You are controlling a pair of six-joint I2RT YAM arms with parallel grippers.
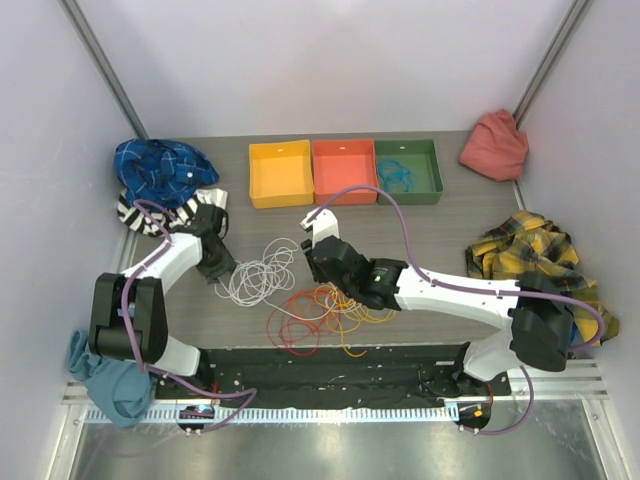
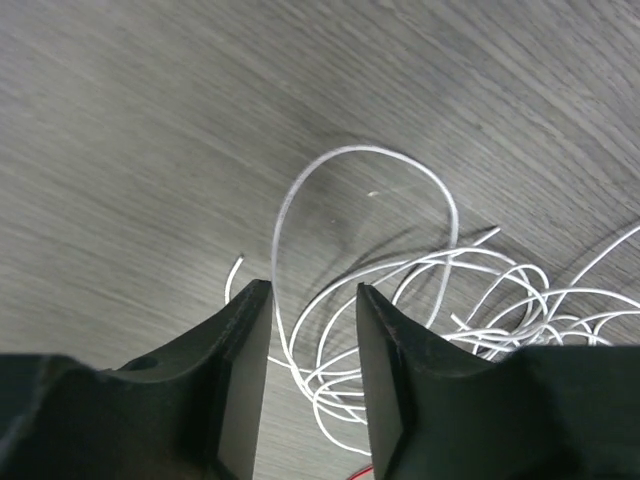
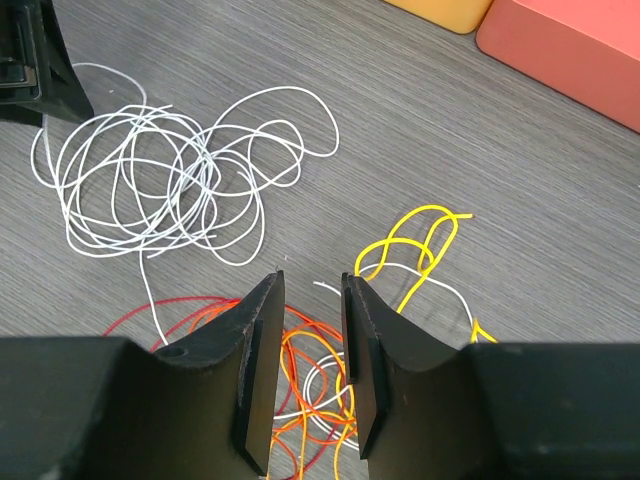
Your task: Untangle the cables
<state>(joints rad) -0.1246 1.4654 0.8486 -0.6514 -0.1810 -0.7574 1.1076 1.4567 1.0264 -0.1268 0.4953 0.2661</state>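
The white cable (image 1: 258, 272) lies in a loose coil at mid table. It shows in the left wrist view (image 2: 440, 290) and the right wrist view (image 3: 160, 180). To its right, red, orange and yellow cables (image 1: 330, 315) lie tangled together with a white strand, and a yellow loop (image 3: 420, 240) sticks out of the tangle. My left gripper (image 1: 225, 275) is open at the coil's left edge, with white strands on the table below its gap (image 2: 313, 290). My right gripper (image 1: 322, 268) is open over the coloured tangle (image 3: 310, 400), its jaws (image 3: 310, 280) holding nothing.
Yellow (image 1: 280, 172), orange-red (image 1: 343, 170) and green (image 1: 428, 165) bins stand in a row at the back. A teal cable (image 1: 395, 175) lies in the green one. Cloths lie round the edges: blue plaid (image 1: 160, 165), striped (image 1: 140, 212), pink (image 1: 495, 145), yellow plaid (image 1: 530, 250), teal (image 1: 100, 375).
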